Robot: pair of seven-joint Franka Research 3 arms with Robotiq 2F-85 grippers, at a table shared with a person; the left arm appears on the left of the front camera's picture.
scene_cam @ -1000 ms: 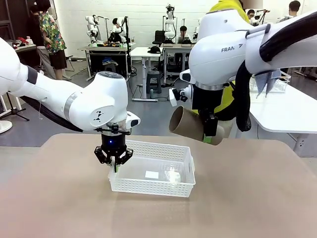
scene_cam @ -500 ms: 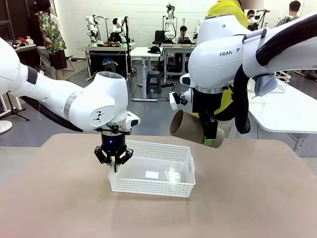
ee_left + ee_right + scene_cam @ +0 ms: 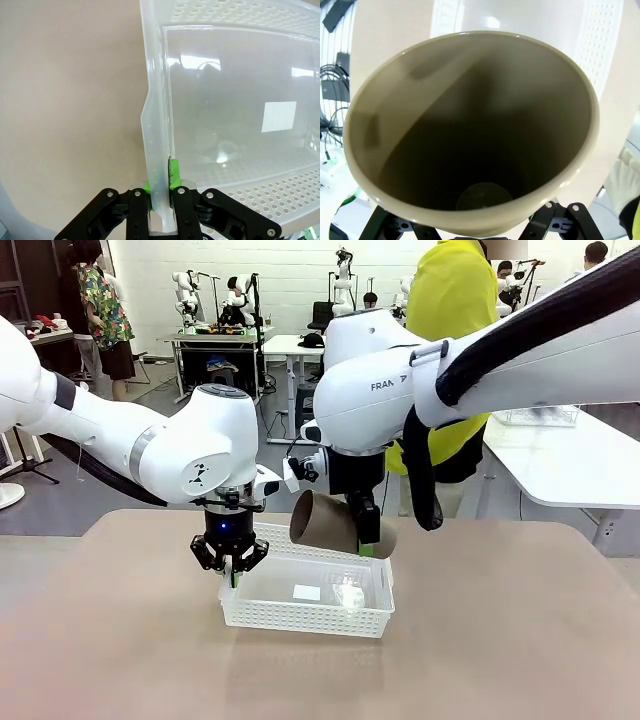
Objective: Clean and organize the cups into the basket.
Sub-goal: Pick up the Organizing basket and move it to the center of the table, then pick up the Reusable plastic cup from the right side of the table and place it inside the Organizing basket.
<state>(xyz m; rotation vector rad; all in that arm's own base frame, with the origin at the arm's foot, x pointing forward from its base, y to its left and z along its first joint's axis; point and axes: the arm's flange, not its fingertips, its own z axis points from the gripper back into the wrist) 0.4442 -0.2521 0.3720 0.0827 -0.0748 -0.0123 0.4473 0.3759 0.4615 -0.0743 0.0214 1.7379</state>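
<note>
Pinching hard, the left gripper is clenched on the left end wall of the basket. In the left wrist view that gripper has the thin white wall squeezed between its green pads, one inside, one outside. The basket sits flat on the tan table, with a white sticker on its floor and a small pale lump beside that which I can't make out.

Over to the right gripper: jaws spread wide and grasping a tan-brown cup around its body. The cup lies on its side in the air, mouth turned toward the robot's left, hanging over the basket's far rim; whether it touches that rim is hard to call from here. The right wrist view looks straight down into the cup, a dark hollow inside, with the basket's lattice beyond. Behind the arms stands a person in a yellow top.
</note>
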